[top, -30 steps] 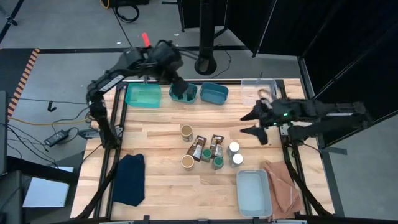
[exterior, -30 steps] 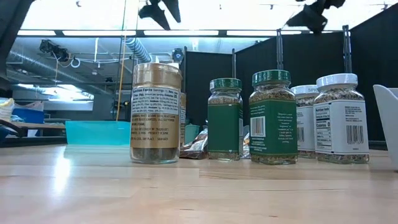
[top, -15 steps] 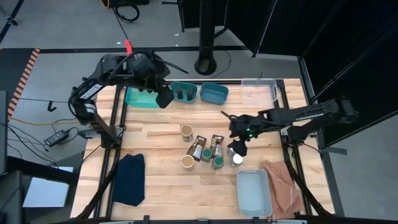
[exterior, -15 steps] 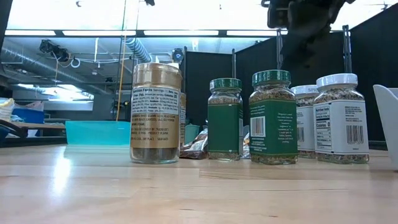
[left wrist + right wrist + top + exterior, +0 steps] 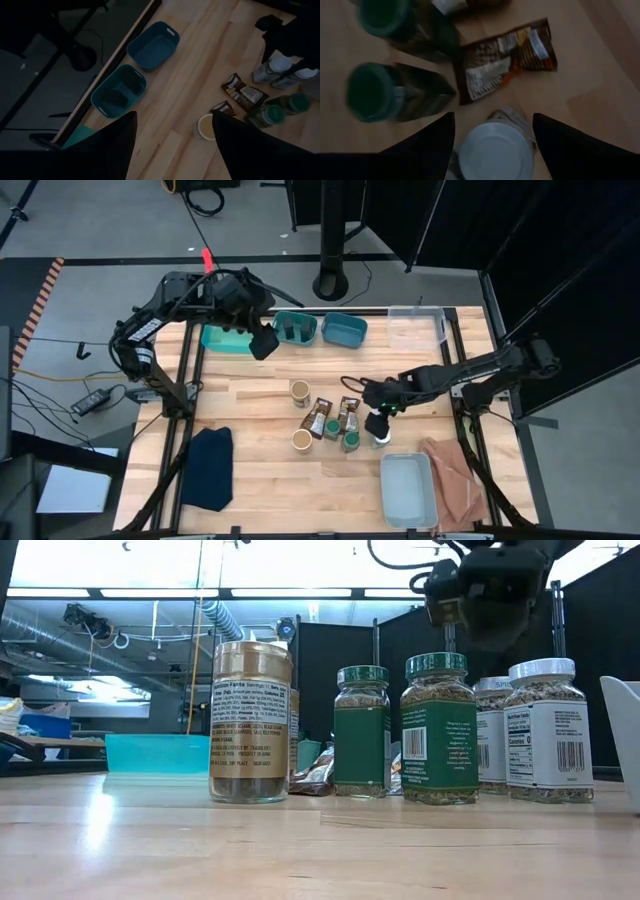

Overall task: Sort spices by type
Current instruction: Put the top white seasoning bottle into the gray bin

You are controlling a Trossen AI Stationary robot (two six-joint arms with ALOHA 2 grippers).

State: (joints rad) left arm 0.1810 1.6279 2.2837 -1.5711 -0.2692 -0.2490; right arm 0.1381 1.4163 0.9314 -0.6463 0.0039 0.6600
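Observation:
My right gripper point(image 5: 378, 416) point(image 5: 493, 117) is open and hovers over a white-lidded jar point(image 5: 495, 152), one finger on either side of its lid, touching nothing. A second white-lidded jar point(image 5: 381, 437) stands next to it. Two green-lidded jars point(image 5: 351, 442) point(image 5: 370, 92), two brown packets point(image 5: 320, 417) point(image 5: 505, 57) and two tan-topped jars point(image 5: 300, 391) point(image 5: 301, 440) rest on the wood. Black jars point(image 5: 114, 96) sit in a teal bin point(image 5: 296, 328). My left gripper point(image 5: 262, 340) point(image 5: 174, 114) is open, raised near that bin.
Along the far edge lie a flat teal bin point(image 5: 230, 333), a blue bin point(image 5: 344, 330) and a clear bin point(image 5: 415, 330). A pale bin point(image 5: 408, 488) and a tan cloth point(image 5: 455, 480) are at the near right, a dark blue cloth point(image 5: 208, 468) at the near left.
My right gripper has moved slightly left and toward the near edge and come down over the white-lidded jars. My left gripper has risen a little from high above the bin with the black jars and moved toward the table's left edge. No jar has moved.

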